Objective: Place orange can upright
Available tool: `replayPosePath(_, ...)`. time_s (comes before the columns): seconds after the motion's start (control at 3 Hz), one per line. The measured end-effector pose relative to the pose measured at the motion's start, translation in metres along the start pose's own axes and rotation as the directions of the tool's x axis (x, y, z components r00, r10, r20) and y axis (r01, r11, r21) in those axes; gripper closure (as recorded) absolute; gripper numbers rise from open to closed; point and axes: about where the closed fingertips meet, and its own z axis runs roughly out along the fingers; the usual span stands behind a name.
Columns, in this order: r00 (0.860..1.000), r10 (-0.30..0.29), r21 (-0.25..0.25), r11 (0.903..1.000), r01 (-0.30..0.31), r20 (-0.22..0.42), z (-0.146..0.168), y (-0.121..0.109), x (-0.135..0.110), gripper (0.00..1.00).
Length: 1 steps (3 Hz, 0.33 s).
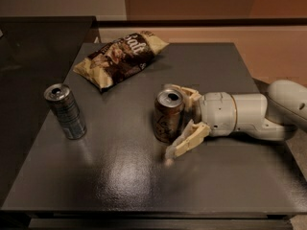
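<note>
1. The gripper (pixel 169 120) sits low over the right-centre of the table (pixel 144 190), reaching in from the right on a white arm (pixel 240 114) that lies nearly level with the tabletop.
2. Its two cream fingers (pixel 189 139) are spread wide. One runs along the far side of the orange can (pixel 167 117) and the other angles out on the near side, with its tip down by the tabletop.
3. The orange can stands upright between those fingers, silver top and pull tab facing up and base on the table. Whether either finger presses on it, I cannot tell.
4. Well to the left, a slimmer silver-blue can (pixel 65 111) stands upright near the table's left edge.
5. At the far left of the tabletop a snack bag (pixel 120 59) lies flat, well apart from both cans.
</note>
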Motion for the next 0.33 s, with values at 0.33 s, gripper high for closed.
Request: replayPosePath(0.33,1.0,0.0,0.0,1.0,0.0,0.0,0.0001,0.0,0.0,0.0)
